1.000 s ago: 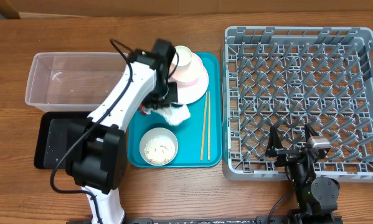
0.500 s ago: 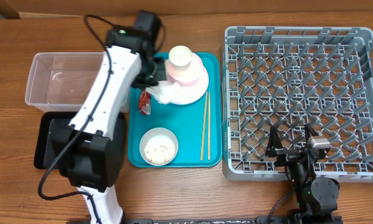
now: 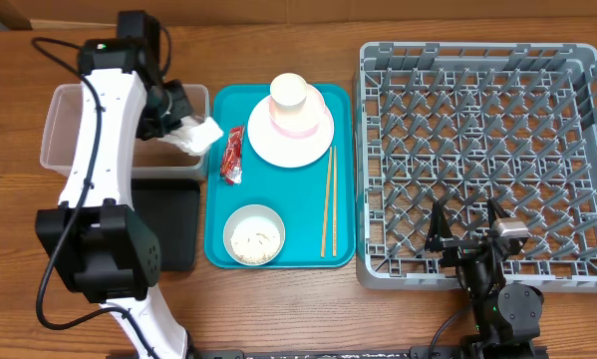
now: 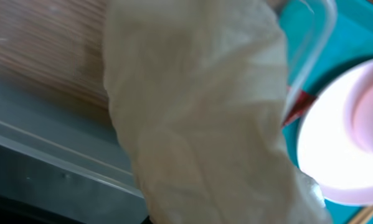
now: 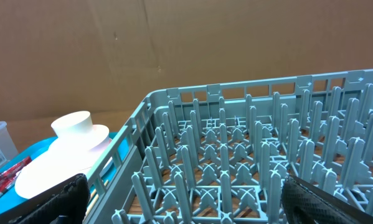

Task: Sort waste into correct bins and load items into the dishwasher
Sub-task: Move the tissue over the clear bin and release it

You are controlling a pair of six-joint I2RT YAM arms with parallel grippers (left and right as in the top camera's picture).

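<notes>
The left gripper (image 3: 183, 128) was clenched on the tissue (image 3: 203, 133). Its fingers were hidden in the wrist view, which was filled by creased, off-white paper. The tissue was held over the clear tub's (image 3: 89, 125) right end, left of the teal tray (image 3: 303, 214). The right gripper (image 3: 465, 227) was spread at the dish rack's (image 3: 477, 60) near edge.

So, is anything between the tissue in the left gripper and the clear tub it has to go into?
Nothing visible. The tissue hangs from the left gripper at the right end of the clear tub. The tub has no lid, and its rim and open inside lie beneath.
</notes>
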